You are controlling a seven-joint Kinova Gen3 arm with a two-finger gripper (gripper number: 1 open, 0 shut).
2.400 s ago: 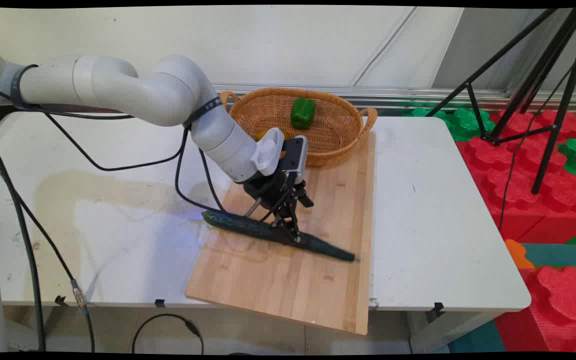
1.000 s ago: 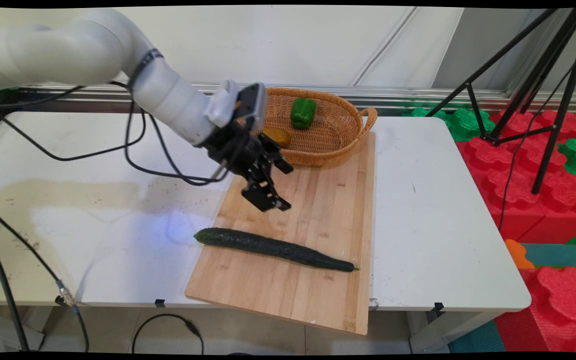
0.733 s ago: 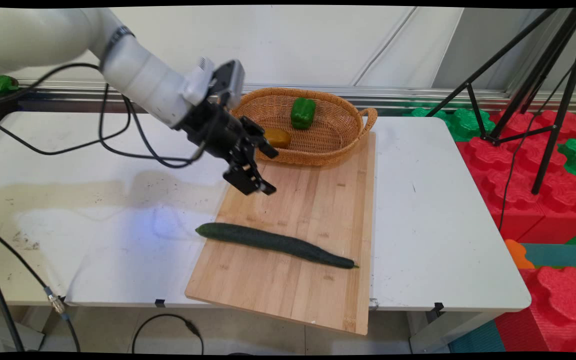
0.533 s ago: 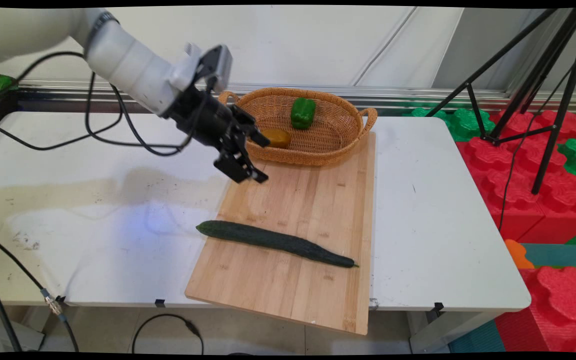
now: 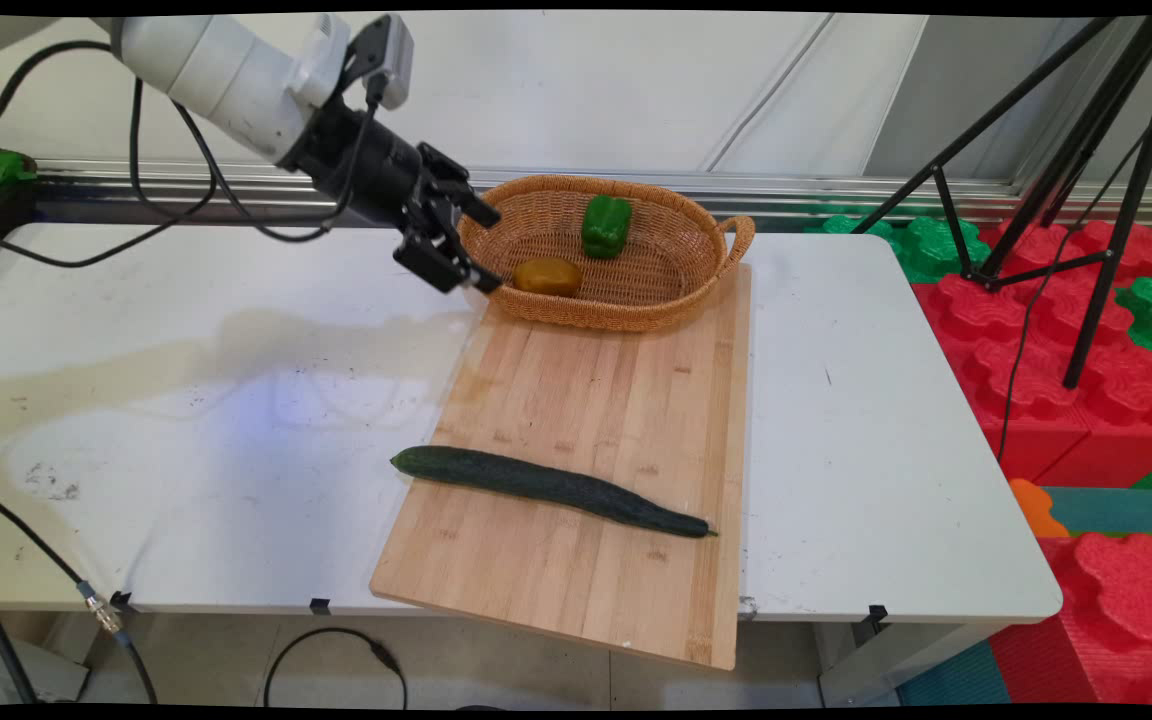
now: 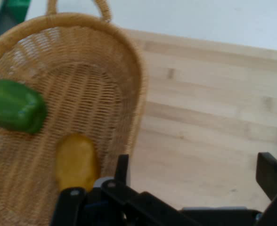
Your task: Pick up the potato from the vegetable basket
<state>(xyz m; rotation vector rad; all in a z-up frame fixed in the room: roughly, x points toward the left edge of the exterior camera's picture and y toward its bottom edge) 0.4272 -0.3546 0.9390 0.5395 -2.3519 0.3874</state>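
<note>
My gripper (image 5: pixel 479 250) hangs open and empty in the air, just left of the wicker basket (image 5: pixel 726 250) at the far end of the wooden cutting board (image 5: pixel 616 400). In the basket lie a green bell pepper (image 5: pixel 605 225) and a yellow-brown potato-like thing (image 5: pixel 547 276). A long dark cucumber (image 5: pixel 551 490) lies across the board's near part, its left tip over the edge. The hand view looks down between the spread fingers (image 6: pixel 123 169) at the basket (image 6: pixel 129 84), the pepper (image 6: pixel 16 113), the yellow-brown thing (image 6: pixel 76 161) and the board (image 6: pixel 214 141).
The white table (image 5: pixel 866 420) carries the board, which overhangs its near edge. A black tripod (image 5: pixel 1086 200) and red and green foam blocks (image 5: pixel 1086 400) stand to the right, off the table. Black cables (image 5: pixel 166 210) hang from the arm at the left.
The gripper let go of the cucumber, which now rests on the board. It then rose and travelled back and left to the basket's left end, staying open.
</note>
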